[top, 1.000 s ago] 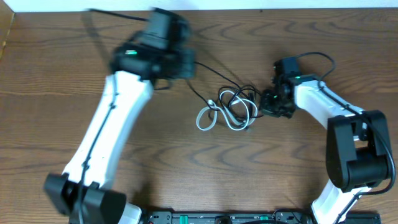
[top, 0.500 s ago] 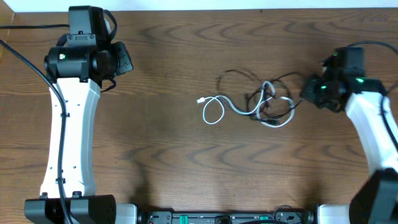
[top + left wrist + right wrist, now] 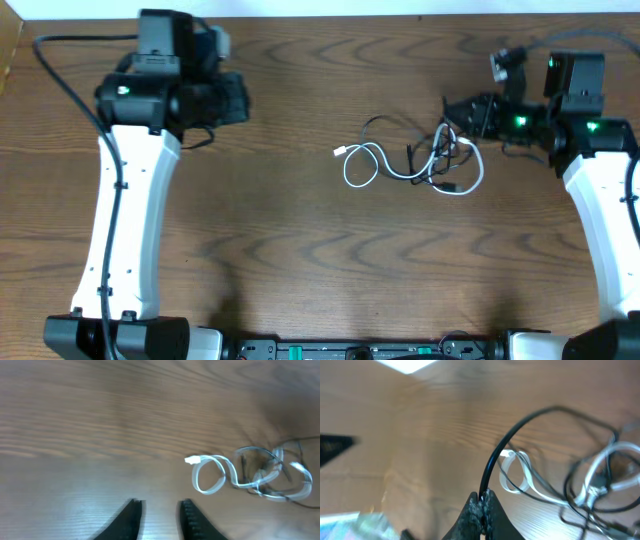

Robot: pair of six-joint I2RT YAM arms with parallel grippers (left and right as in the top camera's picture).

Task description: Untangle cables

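Brown wooden worktop carries a thin white cord tangled with a thin black cord. Right pincer clamps the black cord; left pincer hangs slightly parted, empty.

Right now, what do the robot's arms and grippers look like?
Both arms are long white tubes with chunky black joints: the left arm and the right arm. Little green lights glow on the black parts. A thick black wire loops along the left arm. The left gripper and right gripper have dark, pointed fingers.
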